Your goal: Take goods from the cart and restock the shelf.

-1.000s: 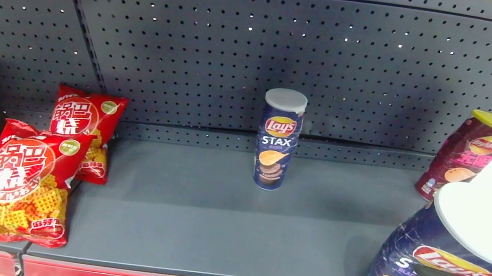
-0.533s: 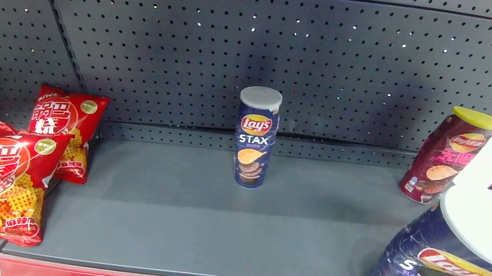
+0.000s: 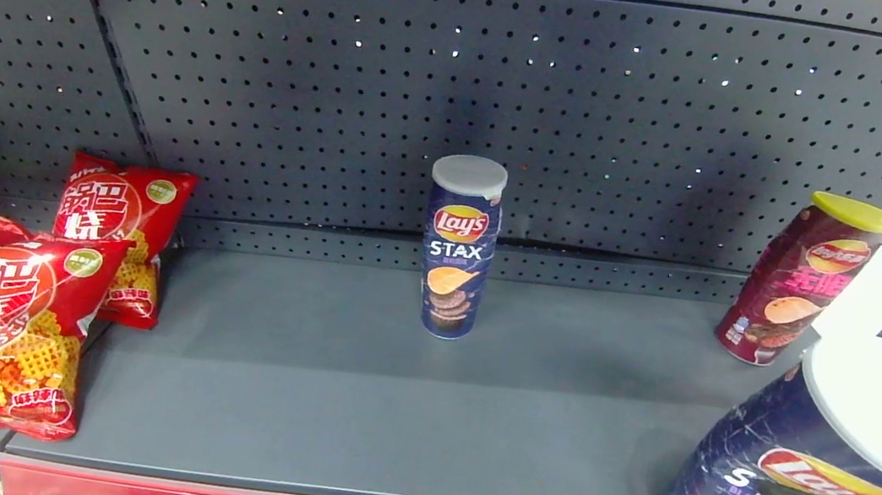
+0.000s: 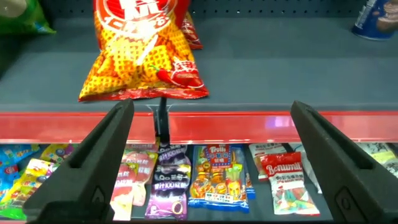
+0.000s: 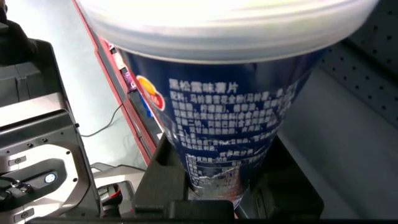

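Right pincer is clamped around a blue chip can, which is held tilted at the front right of the shelf. Left pincer is spread wide and empty, facing the shelf's red front edge.

Light glints through the pegboard holes, and the lid of the near can glares white. The straight lines of the shelf bow toward the head view's edges.
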`<state>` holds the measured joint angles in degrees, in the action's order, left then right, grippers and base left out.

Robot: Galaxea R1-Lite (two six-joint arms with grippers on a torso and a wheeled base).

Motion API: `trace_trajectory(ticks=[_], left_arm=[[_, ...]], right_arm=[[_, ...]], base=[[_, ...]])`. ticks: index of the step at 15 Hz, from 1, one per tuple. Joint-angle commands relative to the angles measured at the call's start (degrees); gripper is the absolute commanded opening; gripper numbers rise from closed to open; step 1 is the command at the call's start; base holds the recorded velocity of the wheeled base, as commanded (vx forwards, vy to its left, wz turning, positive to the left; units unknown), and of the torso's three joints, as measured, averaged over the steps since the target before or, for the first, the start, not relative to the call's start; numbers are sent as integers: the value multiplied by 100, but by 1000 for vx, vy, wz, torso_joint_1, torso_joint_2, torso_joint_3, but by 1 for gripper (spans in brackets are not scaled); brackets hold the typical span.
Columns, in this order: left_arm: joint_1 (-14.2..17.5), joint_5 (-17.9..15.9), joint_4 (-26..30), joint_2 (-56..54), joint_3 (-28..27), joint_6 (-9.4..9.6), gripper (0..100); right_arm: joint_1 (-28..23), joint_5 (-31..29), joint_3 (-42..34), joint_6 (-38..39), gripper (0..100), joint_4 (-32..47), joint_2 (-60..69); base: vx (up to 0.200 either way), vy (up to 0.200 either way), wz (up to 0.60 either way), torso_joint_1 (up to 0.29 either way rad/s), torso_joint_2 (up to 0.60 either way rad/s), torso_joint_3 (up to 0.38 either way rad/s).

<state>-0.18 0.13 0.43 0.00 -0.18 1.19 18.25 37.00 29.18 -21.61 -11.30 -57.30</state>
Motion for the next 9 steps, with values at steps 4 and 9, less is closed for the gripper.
trace_trajectory(ticks=[4,9], left_arm=[[1,-154,-69,0,9,302,100],[-149,-57,-465,598,-878,-814,100]], right_arm=[[3,0,167,17,0,-4,8],[3,0,70,263,0,-4,140]], base=[[0,0,0,0,0,0],[0,0,0,0,0,0]])
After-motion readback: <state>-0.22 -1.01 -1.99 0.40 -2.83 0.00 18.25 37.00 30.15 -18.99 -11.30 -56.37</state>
